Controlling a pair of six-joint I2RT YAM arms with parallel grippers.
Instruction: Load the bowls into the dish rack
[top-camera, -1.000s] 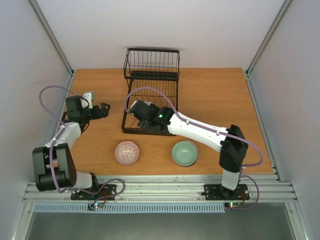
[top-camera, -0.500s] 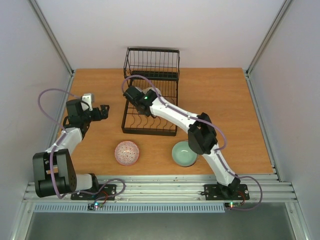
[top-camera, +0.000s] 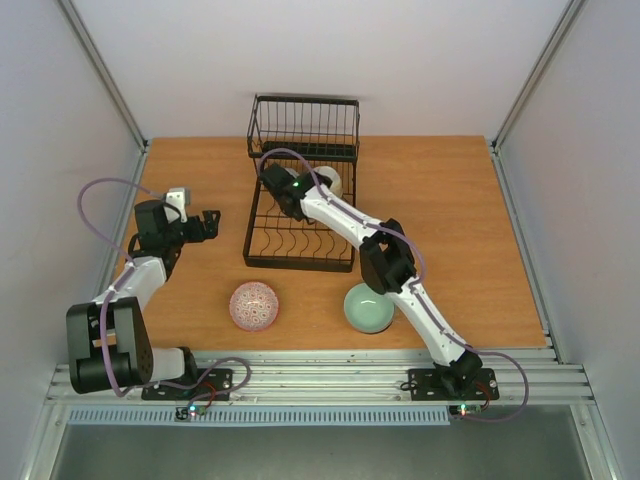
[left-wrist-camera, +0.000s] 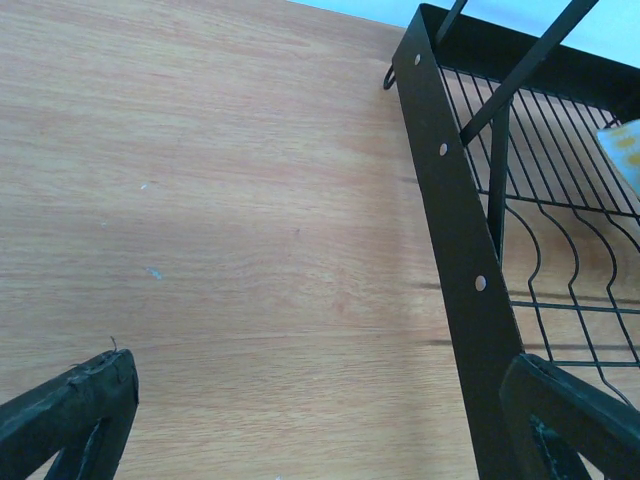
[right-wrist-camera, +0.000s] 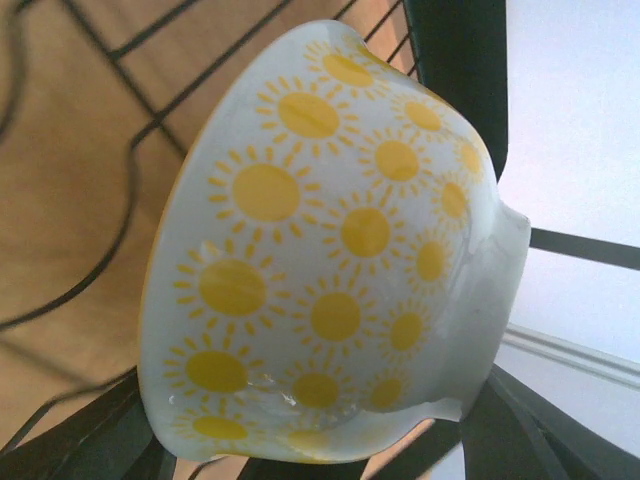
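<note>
Wooden table (top-camera: 450, 200) carries the black dish rack (top-camera: 298, 264); over its far slots the right jaws, part-open, grip a sun-patterned bowl (right-wrist-camera: 320, 260) tipped on edge. The left jaws gape empty beside the rack. The green bowl (top-camera: 369, 306) and red-patterned bowl (top-camera: 254, 305) sit nearer the bases.

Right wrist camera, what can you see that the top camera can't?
Only the right wrist: the little yellow suns painted on the sun bowl, held in the right gripper. Only the top: the red patterned bowl and green bowl sitting on the table, plus the open left gripper. Both: the sun bowl at the dish rack.
</note>
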